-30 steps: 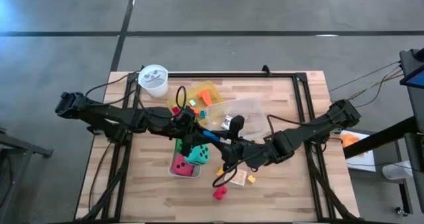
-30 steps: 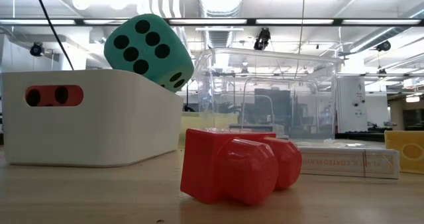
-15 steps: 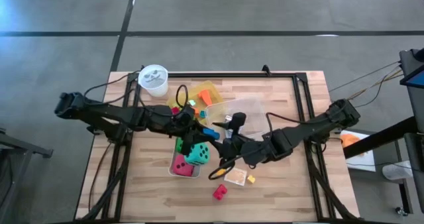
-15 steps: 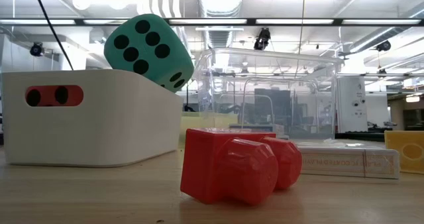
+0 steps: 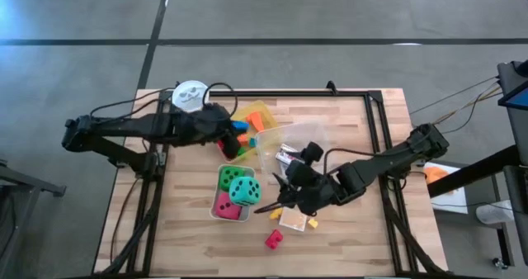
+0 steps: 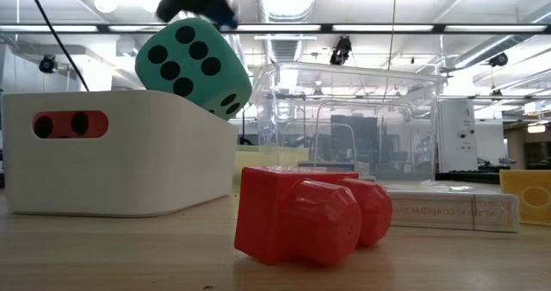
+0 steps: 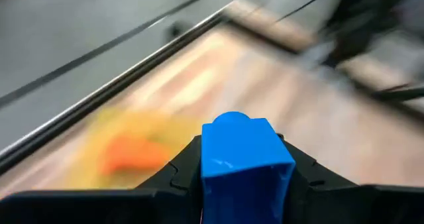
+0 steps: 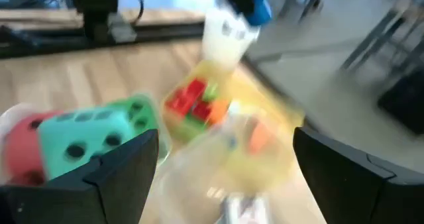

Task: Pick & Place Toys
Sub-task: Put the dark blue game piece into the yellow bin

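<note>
The left gripper (image 7: 242,177), clamped on a blue block (image 7: 244,159), carries it above the yellow tray (image 5: 257,112) for release, while the right gripper (image 5: 285,198) hangs wide and empty beside the white bin (image 5: 216,214)

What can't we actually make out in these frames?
- High view: left tool hides most of the blue block it holds.
- Low view: white bin wall hides its contents, bar the teal die and part of the red one.
- Right wrist view: yellow tray contents blurred.
- Card pack lettering too small.
</note>
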You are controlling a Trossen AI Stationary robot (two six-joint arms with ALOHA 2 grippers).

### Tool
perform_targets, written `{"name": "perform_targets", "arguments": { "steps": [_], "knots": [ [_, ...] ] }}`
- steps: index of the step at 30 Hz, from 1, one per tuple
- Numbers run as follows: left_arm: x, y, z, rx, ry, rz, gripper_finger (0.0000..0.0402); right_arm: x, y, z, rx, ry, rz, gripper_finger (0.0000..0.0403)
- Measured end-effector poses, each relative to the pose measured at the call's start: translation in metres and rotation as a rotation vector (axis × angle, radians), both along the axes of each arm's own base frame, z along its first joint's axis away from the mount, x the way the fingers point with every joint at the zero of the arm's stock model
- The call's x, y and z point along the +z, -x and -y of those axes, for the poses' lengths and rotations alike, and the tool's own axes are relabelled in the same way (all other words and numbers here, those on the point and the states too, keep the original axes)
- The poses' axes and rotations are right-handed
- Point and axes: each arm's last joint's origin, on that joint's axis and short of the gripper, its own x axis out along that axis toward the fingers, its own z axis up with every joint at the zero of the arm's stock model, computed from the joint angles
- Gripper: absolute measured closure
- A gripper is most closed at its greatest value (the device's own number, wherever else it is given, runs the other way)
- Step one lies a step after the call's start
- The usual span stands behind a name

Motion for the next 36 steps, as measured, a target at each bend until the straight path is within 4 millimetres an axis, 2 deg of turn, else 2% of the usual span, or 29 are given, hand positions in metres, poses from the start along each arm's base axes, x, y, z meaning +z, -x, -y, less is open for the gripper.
{"name": "perform_targets", "arguments": {
  "steps": [4,8,14,19,28,36],
  "knots": [
    [-0.023,0.008,-0.03,0.133,0.015,-0.166,0.0287,-0.015,0.011,-0.012,0.011,-0.124,-0.033,0.006],
    [-0.052,0.017,-0.059,0.234,0.044,-0.26,0.0287,-0.03,0.022,-0.028,0.049,-0.148,-0.062,0.006],
    [-0.095,0.031,-0.096,0.214,0.175,-0.297,0.0287,-0.044,0.034,-0.044,0.061,-0.175,-0.065,0.0059],
    [-0.124,0.038,-0.108,0.115,0.27,-0.215,0.0287,-0.048,0.037,-0.045,0.048,-0.171,-0.055,0.0059],
    [-0.14,0.037,-0.111,0.106,0.29,-0.242,0.0287,-0.054,0.038,-0.043,0.036,-0.139,-0.063,0.0059],
    [-0.136,0.021,-0.122,0.104,0.266,-0.442,0.0287,-0.062,0.04,-0.042,0.034,-0.13,-0.087,0.0059]
  ]
}}
